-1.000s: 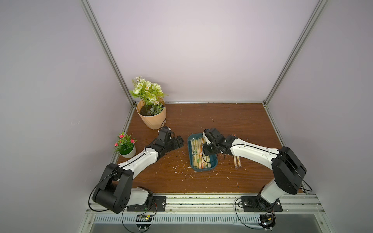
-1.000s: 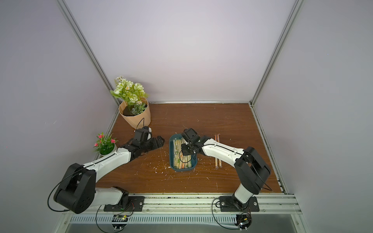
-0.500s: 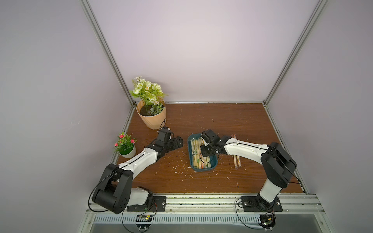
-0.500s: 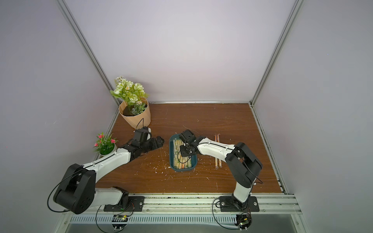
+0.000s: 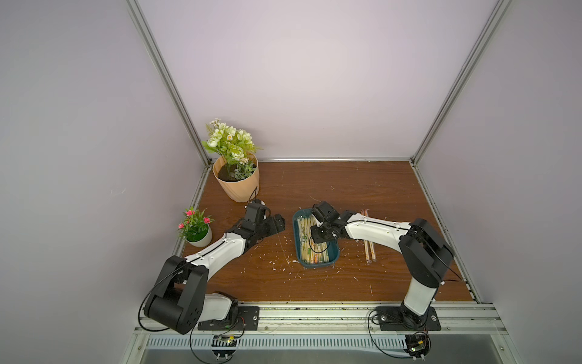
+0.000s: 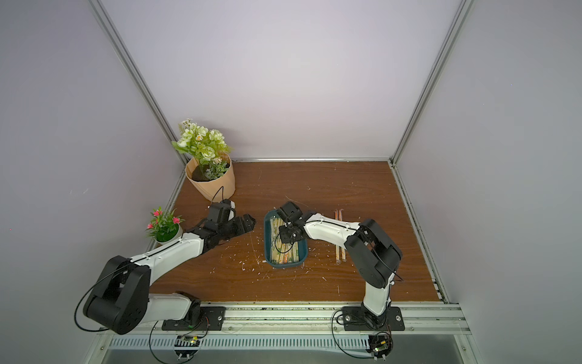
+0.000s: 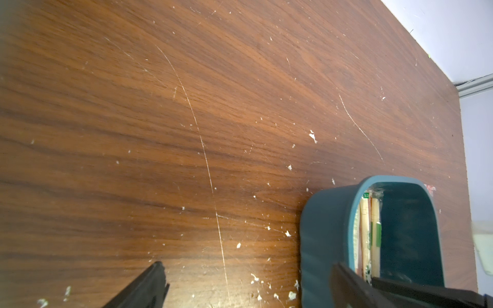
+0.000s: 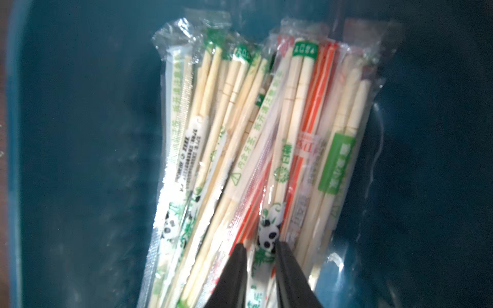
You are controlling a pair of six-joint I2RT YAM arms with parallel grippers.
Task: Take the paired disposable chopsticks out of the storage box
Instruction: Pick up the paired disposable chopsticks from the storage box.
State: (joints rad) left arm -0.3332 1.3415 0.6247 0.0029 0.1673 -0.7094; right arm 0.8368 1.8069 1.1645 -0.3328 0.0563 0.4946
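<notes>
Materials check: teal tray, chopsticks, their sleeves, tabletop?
Dark teal shallow tray: likely moulded plastic, matte, seamless rounded corners.
Pale chopstick pairs: bare bamboo or wood, unfinished look.
Their clear printed sleeves: thin glossy plastic film, crinkled, glare.
Brown tabletop: wood-grain, maybe laminate, scratched.

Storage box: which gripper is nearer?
Right. The right gripper is down inside the storage box, fingers astride a panda-print chopstick sleeve. The left gripper hangs open outside it, beside one long wall.
</notes>
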